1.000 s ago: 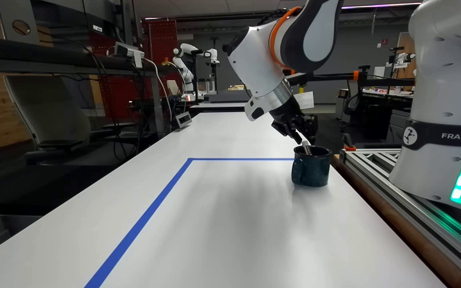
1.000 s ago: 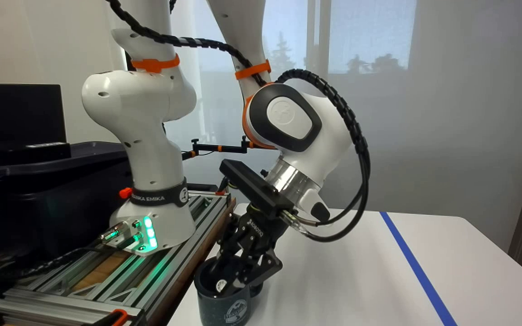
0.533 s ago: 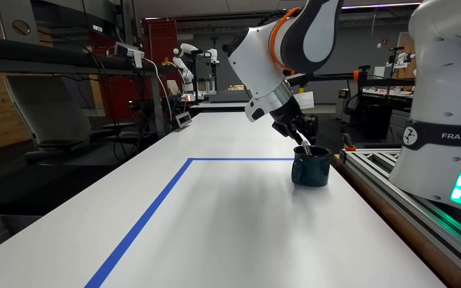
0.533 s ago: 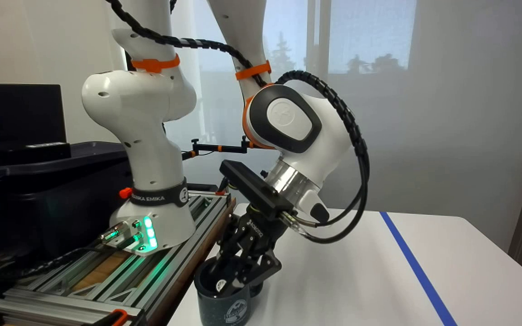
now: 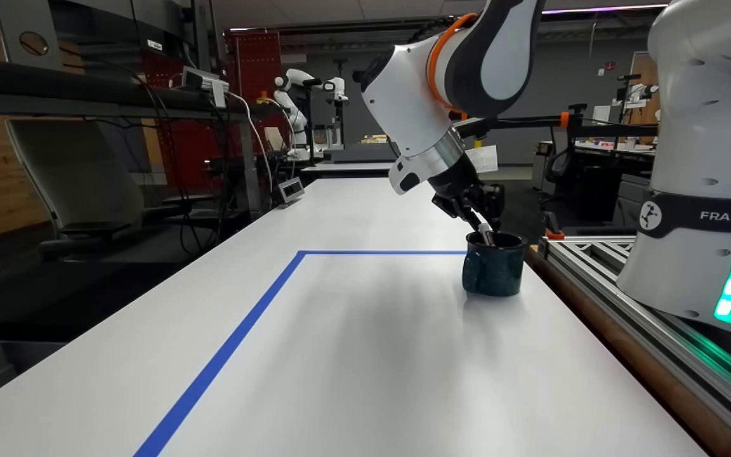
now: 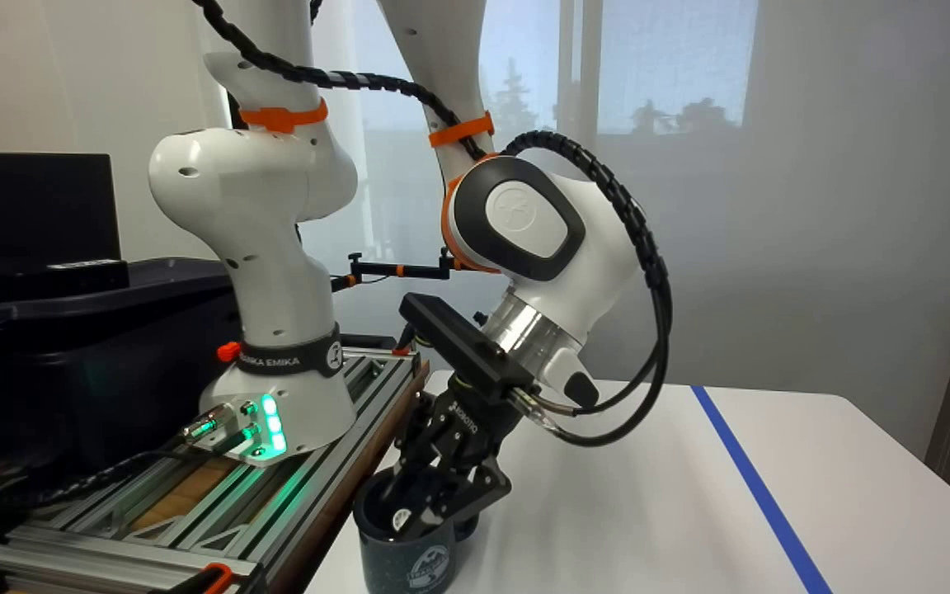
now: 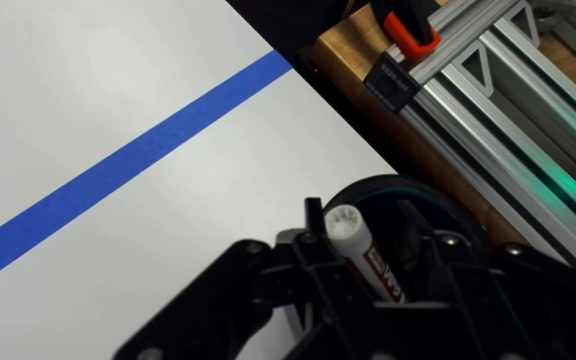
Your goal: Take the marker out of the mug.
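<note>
The marker (image 7: 363,255) is white with a red label and leans in the mug. Its white end sticks up past the rim in one exterior view and shows within the mug's mouth in the other. Its lower part is hidden. The dark teal mug (image 5: 495,273) stands upright on the table, its rim (image 7: 383,182) partly behind my fingers in the wrist view; it also shows in an exterior view (image 6: 409,561). My gripper (image 7: 361,217) is open and tilted at the mug's mouth. One finger is beside the marker, close to or touching it; the other is apart from it, over the mug's inside.
The white table (image 5: 365,355) carries blue tape (image 5: 238,336). The mug stands near the table edge by the aluminium frame (image 7: 468,125) under the robot base (image 5: 695,273). An orange-and-black clamp (image 7: 413,37) sits on the frame. A dark bin (image 6: 96,388) stands beside the base.
My gripper has sunk very slightly toward the mug. The marker's top has shifted a tiny amount. The mug has not moved.
</note>
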### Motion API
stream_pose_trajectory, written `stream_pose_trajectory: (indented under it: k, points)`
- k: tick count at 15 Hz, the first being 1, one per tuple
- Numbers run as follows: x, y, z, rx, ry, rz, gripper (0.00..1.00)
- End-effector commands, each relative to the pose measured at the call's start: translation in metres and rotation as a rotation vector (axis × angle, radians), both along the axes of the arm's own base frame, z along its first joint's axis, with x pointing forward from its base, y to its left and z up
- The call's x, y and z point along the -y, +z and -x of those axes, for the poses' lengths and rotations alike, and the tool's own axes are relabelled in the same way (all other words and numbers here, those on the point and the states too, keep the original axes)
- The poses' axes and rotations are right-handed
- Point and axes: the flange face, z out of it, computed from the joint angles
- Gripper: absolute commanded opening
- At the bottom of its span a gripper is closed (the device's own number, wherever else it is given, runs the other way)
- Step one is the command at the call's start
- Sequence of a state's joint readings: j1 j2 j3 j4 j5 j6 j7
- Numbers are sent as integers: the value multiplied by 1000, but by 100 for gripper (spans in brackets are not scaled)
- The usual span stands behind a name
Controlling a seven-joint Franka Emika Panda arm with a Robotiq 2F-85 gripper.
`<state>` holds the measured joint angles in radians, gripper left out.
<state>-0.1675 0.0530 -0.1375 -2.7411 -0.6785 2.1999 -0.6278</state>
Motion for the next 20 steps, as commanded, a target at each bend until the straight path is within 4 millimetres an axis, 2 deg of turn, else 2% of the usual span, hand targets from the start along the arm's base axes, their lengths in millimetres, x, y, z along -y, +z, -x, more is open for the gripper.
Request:
stream_pose_trajectory:
  k: [1, 2, 3, 4, 6, 10, 20]
  points:
    - [-2, 0, 2, 5, -1, -15, 12]
    - [-1, 0, 2, 2, -1, -15, 8]
    - [-1, 0, 2, 1, 0, -16, 11]
    - [-1, 0, 2, 0, 0, -17, 7]
    - [-1, 2, 1, 2, 1, -18, 6]
    - [-1, 8, -1, 7, 8, -30, 6]
    - [4, 53, -5, 54, 12, -155, 6]
